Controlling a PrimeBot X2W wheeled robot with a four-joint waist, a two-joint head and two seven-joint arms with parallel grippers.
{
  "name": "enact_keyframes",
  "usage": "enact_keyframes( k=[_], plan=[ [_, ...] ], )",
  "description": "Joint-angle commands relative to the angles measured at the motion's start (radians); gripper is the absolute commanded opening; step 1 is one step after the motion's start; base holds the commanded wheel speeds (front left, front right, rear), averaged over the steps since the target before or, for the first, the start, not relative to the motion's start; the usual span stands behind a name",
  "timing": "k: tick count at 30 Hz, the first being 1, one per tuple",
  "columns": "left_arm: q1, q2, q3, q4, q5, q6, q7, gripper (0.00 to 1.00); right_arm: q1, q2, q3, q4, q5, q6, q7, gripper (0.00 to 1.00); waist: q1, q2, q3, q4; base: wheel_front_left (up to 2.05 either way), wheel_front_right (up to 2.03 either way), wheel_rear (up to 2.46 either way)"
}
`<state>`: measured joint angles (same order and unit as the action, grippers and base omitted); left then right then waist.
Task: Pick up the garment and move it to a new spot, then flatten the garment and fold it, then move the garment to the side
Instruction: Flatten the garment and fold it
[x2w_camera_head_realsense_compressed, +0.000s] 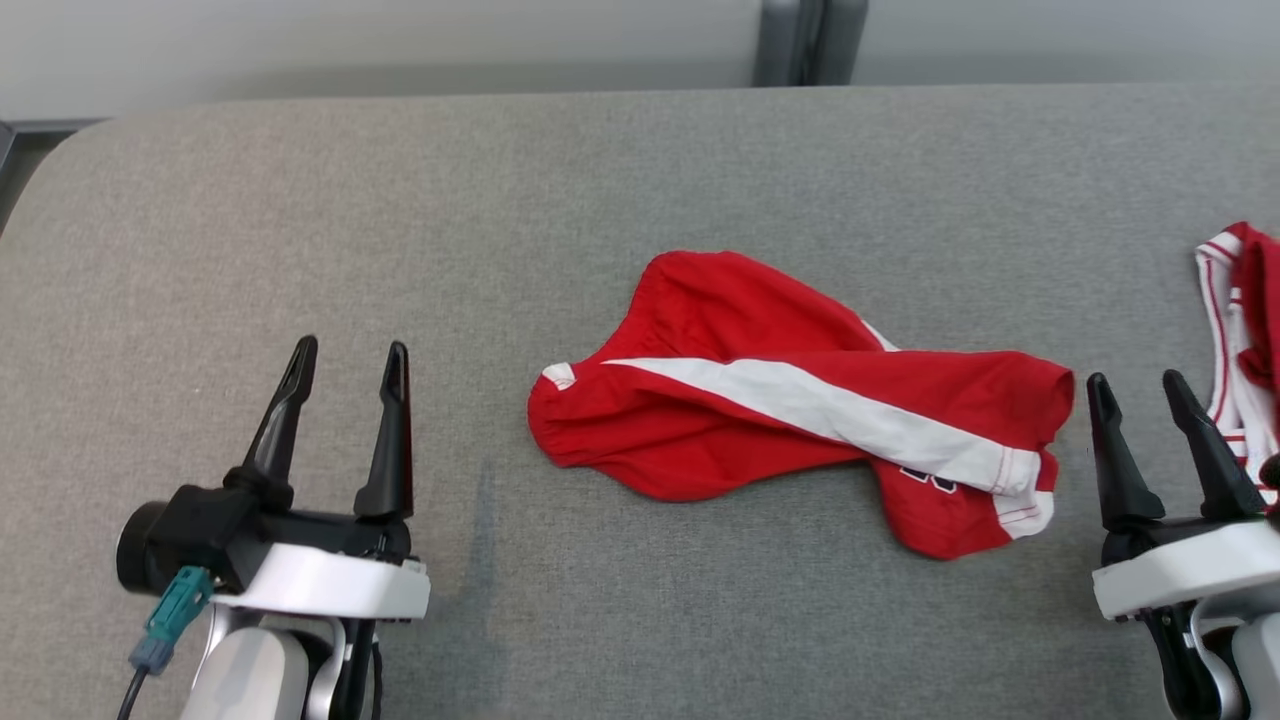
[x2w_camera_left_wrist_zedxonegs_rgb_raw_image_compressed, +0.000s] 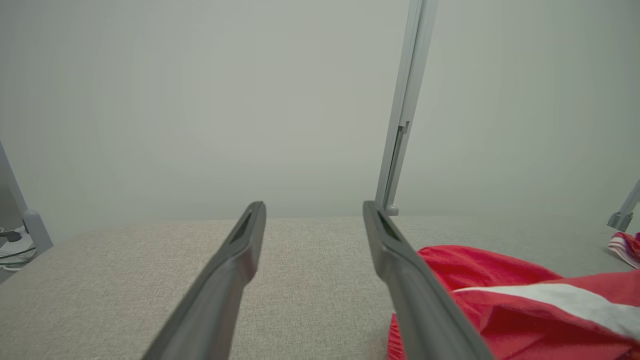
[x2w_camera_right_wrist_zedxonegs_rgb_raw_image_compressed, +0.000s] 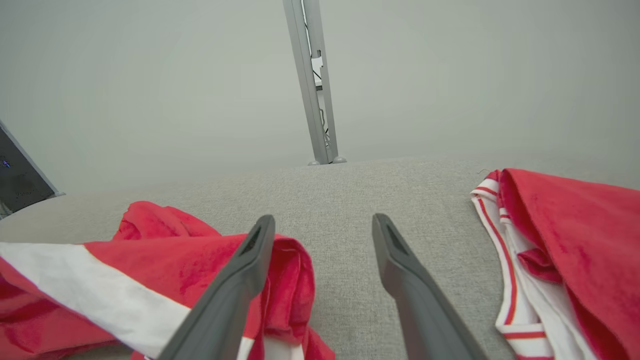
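The garment (x2w_camera_head_realsense_compressed: 790, 400), red shorts with a white side stripe, lies crumpled in the middle of the grey table (x2w_camera_head_realsense_compressed: 600, 180). In the left wrist view it (x2w_camera_left_wrist_zedxonegs_rgb_raw_image_compressed: 525, 300) shows at the lower right; in the right wrist view it (x2w_camera_right_wrist_zedxonegs_rgb_raw_image_compressed: 125, 270) lies at the lower left, partly behind one finger. My left gripper (x2w_camera_head_realsense_compressed: 350, 360) stands open to the left of the garment, well apart from it, with nothing between its fingers (x2w_camera_left_wrist_zedxonegs_rgb_raw_image_compressed: 235, 270). Just off the garment's right end my right gripper (x2w_camera_head_realsense_compressed: 1140, 385) is open and empty, its jaws spread over bare table (x2w_camera_right_wrist_zedxonegs_rgb_raw_image_compressed: 340, 240).
A second red and white garment (x2w_camera_head_realsense_compressed: 1240, 330) lies at the table's right edge, close to the right of my right gripper, and shows as (x2w_camera_right_wrist_zedxonegs_rgb_raw_image_compressed: 560, 250). A grey post (x2w_camera_right_wrist_zedxonegs_rgb_raw_image_compressed: 312, 85) stands behind the table's far edge. The table's far left corner is rounded.
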<state>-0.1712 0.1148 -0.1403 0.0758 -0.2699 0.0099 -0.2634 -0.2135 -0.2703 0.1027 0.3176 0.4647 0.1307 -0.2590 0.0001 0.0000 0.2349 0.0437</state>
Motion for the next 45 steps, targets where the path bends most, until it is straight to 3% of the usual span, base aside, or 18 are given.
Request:
enact_keyframes(
  k=[1,11,20,24,31,37,45],
  plan=[
    [0.018,0.003,0.011,-0.006,0.011,0.008,-0.001,1.0,0.025,0.016,-0.028,-0.035,-0.037,0.0,-0.007,1.0,-0.0001,0.0,-0.019,-0.015,0.0,0.0,0.0],
    [0.122,-0.002,0.024,-0.001,-0.004,0.016,-0.001,1.0,0.173,0.125,-0.099,-0.256,-0.227,0.0,0.04,1.0,-0.0001,0.0,-0.09,-0.048,0.0,0.0,0.0],
    [0.137,-0.007,0.004,0.003,-0.005,0.022,0.003,1.0,0.225,0.162,-0.102,-0.341,-0.227,0.0,0.083,1.0,-0.0001,0.0,-0.093,-0.054,0.0,0.0,0.0],
    [0.098,-0.005,-0.021,0.008,-0.005,-0.001,0.027,1.0,0.224,0.168,-0.105,-0.362,-0.224,0.0,0.09,1.0,-0.0001,0.0,-0.076,-0.051,0.0,0.0,0.0],
    [-0.077,-0.01,-0.084,0.075,-0.027,-0.055,0.179,1.0,0.192,0.174,-0.085,-0.368,-0.216,0.0,0.087,1.0,-0.0001,0.0,-0.024,-0.062,0.0,0.0,0.0],
    [-0.216,-0.017,-0.122,0.214,-0.078,-0.089,0.36,1.0,0.163,0.176,-0.065,-0.346,-0.209,0.0,0.072,1.0,-0.0001,0.0,0.012,-0.105,0.0,0.0,0.0],
    [-0.252,-0.004,-0.169,0.32,-0.114,-0.115,0.49,1.0,0.158,0.183,-0.067,-0.32,-0.199,0.0,0.052,1.0,-0.0001,0.0,0.033,-0.134,0.0,0.0,0.0]
  ],
)
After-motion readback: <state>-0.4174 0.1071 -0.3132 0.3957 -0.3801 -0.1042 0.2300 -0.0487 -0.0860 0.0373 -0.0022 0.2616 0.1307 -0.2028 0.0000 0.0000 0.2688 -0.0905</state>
